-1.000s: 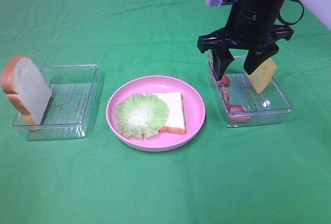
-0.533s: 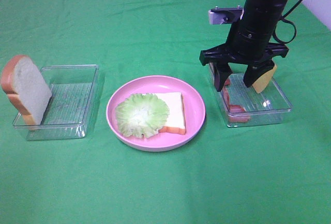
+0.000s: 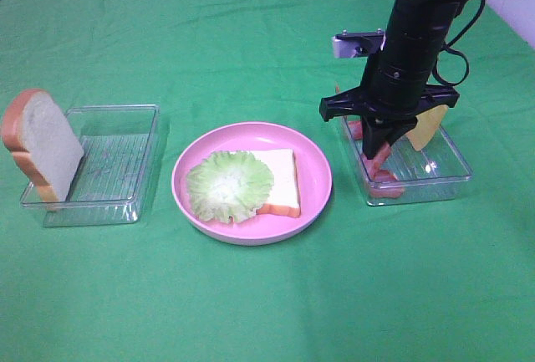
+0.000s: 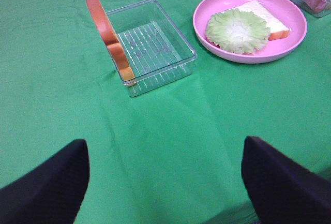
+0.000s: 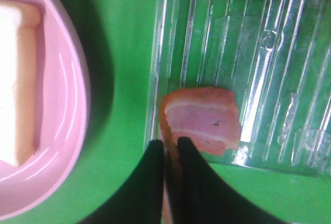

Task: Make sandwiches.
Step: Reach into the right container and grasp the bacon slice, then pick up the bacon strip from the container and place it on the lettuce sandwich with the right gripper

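A white bread slice (image 3: 282,180) with pale green lettuce (image 3: 230,185) on it lies in the pink plate (image 3: 313,161). A second bread slice (image 3: 40,143) leans upright at the left tray's end. My right gripper (image 3: 379,155) reaches down into the right tray (image 3: 447,170), shut on the edge of a reddish-pink bacon strip (image 5: 204,120). A yellow cheese square (image 3: 427,125) leans behind it. In the right wrist view the fingers (image 5: 192,182) pinch the strip's thin edge. My left gripper (image 4: 165,182) is open, empty, above the cloth near the left tray (image 4: 160,53).
The green cloth (image 3: 251,312) covers the whole table. The left tray (image 3: 109,161) holds only the leaning slice at its left end. More bacon (image 3: 384,180) lies in the right tray. The plate (image 4: 248,53) stands between the two trays.
My right gripper has come down into the right tray and its open fingers have closed on a bacon strip. The cheese now leans free behind it. Everything else is unmoved.
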`<state>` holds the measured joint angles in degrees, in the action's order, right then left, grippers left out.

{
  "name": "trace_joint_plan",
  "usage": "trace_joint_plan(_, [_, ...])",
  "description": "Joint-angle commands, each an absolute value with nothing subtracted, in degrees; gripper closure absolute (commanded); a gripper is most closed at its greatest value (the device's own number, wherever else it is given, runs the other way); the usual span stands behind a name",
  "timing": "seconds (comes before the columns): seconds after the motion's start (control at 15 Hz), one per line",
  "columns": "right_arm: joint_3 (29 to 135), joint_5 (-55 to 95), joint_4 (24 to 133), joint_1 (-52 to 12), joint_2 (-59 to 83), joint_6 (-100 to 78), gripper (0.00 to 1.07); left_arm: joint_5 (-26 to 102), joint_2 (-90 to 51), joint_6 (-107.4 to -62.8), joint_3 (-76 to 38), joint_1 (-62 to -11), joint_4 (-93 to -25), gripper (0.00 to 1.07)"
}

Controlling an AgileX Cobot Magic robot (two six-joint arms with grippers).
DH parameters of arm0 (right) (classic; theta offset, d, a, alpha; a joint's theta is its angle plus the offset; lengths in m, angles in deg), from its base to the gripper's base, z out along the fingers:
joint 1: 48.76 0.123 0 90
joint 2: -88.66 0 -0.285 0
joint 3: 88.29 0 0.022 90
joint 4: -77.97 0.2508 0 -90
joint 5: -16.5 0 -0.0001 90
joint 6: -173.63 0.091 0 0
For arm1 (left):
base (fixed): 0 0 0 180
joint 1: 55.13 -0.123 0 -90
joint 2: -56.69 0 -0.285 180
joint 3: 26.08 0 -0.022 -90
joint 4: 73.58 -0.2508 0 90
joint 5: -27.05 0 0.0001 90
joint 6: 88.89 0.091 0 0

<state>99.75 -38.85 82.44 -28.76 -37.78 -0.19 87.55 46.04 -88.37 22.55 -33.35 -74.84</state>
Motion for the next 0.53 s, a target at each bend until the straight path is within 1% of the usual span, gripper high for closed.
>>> trace_joint_plan(0.07, [99.69,-39.36,82.44,-28.93,-37.78,-0.53,1.07,86.81,46.44,-88.54,22.60,-33.18,-74.84,0.30])
trace_joint_plan(0.2, [99.69,-39.36,82.44,-28.93,-37.38,-0.59,1.07,86.81,46.44,-88.54,22.60,-33.18,-74.84,0.30])
trace_joint_plan(0.53, [99.69,-42.63,85.42,-28.76,-28.62,-1.22,1.07,86.81,46.44,-88.54,22.60,-33.18,-74.84,0.30])
